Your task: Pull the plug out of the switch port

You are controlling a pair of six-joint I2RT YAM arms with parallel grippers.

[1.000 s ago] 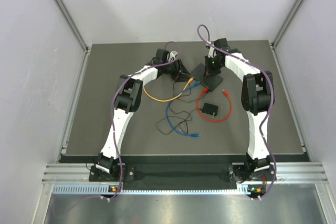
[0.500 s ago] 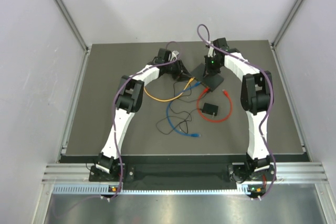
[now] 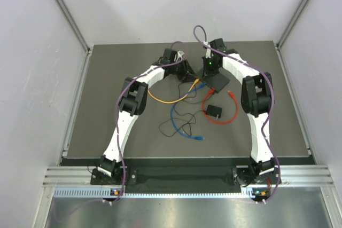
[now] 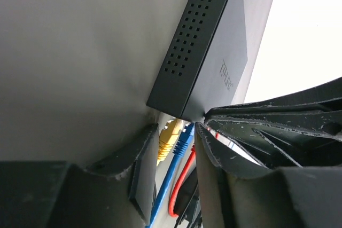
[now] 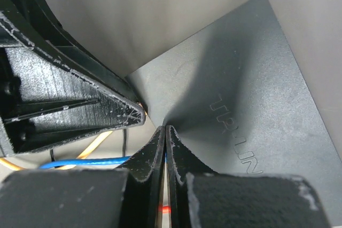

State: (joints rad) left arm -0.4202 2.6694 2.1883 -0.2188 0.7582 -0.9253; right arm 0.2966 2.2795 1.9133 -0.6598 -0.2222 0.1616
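Left wrist view: left claw (image 4: 175,128) has its fingers partly spread, one either side of the yellow plug (image 4: 170,138) and blue plug (image 4: 184,140), both seated in the switch (image 4: 214,41). Right claw (image 5: 164,129) is pinched closed on nothing, tips touching the switch's top. Switch sits mid-back on the counter (image 3: 107,121), between both claws.

switch (image 3: 219,83): flat matte-black box with a vented side wall, lying flat on the bench (image 3: 133,148), far centre. Yellow plug (image 4: 170,134) and blue plug (image 4: 184,138) sit side by side at its port edge. Red cable (image 4: 180,188) runs beside the blue; its plug is hidden.
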